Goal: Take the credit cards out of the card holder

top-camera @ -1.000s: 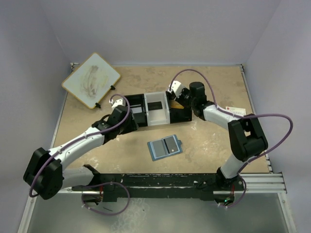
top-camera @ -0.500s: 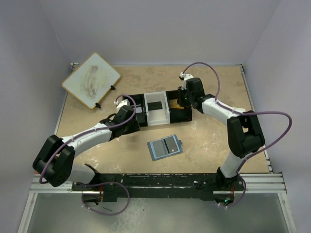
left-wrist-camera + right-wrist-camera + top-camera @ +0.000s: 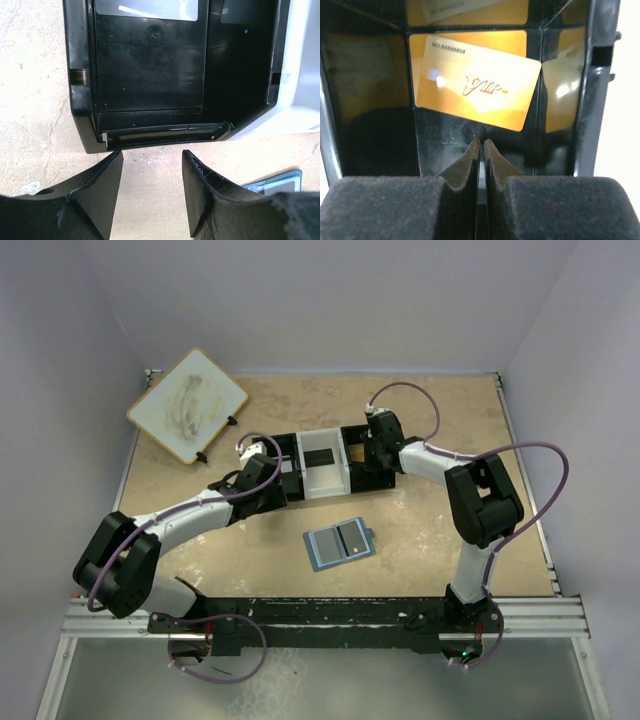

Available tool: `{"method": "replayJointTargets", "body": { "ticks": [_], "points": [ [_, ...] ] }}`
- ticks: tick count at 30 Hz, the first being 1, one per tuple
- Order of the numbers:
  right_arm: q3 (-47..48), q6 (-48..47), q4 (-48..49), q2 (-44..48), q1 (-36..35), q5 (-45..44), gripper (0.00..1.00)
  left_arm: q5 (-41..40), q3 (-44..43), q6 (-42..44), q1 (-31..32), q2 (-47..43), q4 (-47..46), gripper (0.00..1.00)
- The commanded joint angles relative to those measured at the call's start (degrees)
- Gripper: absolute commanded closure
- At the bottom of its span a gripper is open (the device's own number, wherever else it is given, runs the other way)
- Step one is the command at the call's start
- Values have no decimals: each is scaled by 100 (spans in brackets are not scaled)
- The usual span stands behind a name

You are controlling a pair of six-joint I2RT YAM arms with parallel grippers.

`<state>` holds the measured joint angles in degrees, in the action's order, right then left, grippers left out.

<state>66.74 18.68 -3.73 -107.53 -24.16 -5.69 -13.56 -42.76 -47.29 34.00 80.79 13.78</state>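
Observation:
The card holder lies open on the table in front of the tray, blue, with a dark rectangle in its right half; a corner of the card holder shows in the left wrist view. A gold credit card lies flat in the tray's right black compartment, and the same gold card shows from above. My right gripper hangs over that compartment, shut, holding nothing; from above the right gripper sits at the tray's right end. My left gripper is open and empty at the near wall of the left compartment, where the left gripper also shows.
The black-and-white three-compartment tray stands mid-table, with a black card in its white middle part. Its black wall is right ahead of my left fingers. A whiteboard lies at the back left.
The right gripper came down lower over the tray's right compartment and its jaws closed; the gold card now lies in that compartment. The left gripper edged slightly toward the tray.

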Motion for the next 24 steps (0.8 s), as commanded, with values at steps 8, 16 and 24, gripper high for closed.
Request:
{"method": "replayJointTargets", "body": {
  "ticks": [8,16,24],
  "points": [
    [384,57,280,-479,-111,-712,89,-174,-241,156,-164,211,-236,53],
    [318,31,413,-352,-351,-1146,88,-187,-251,176,-209,219,-206,53],
    [451,141,246,-318,-533,-1302,87,-103,-219,159,-209,156,-262,53]
  ]
}}
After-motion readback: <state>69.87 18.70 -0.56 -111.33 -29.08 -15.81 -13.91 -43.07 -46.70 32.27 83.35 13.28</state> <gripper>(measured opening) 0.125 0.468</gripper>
